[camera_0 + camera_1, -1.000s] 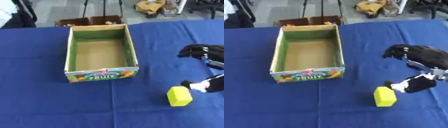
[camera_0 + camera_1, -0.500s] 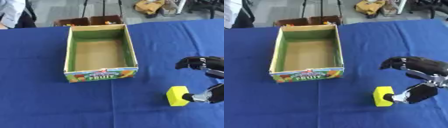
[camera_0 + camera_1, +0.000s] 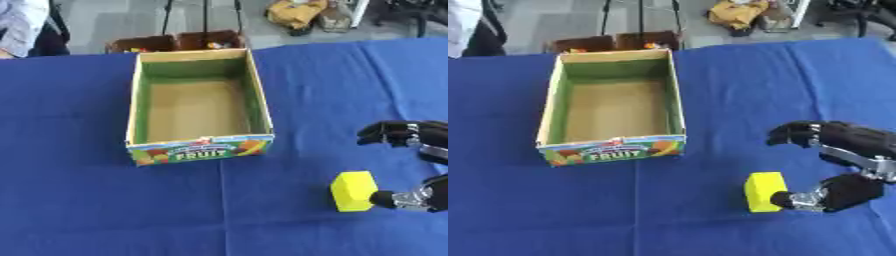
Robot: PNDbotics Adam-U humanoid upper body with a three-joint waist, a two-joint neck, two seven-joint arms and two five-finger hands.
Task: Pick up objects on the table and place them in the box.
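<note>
Cardboard fruit box (image 3: pixel 612 103) stands open on the blue tablecloth (image 3: pixel 553 200), left of centre. Near and to its right lies a yellow block (image 3: pixel 764 192). The right hand (image 3: pixel 843 165) is spread around the block's right side, thumb tip in front of it, fingers curved above, apart from it.

A box (image 3: pixel 611 111) stands on the tabletop (image 3: pixel 527 210), left of centre, its long sides running away from the robot and its printed end wall facing the near edge. Nothing can be seen lying inside it. To the right of the box and nearer the robot, a block (image 3: pixel 764 192) sits on the tabletop. The right robot hand (image 3: pixel 842 165) comes in from the right edge: its thumb hovers in front of the block's right side, while its fingers (image 3: pixel 798 134) curl above and behind the block, apart from it.
</note>
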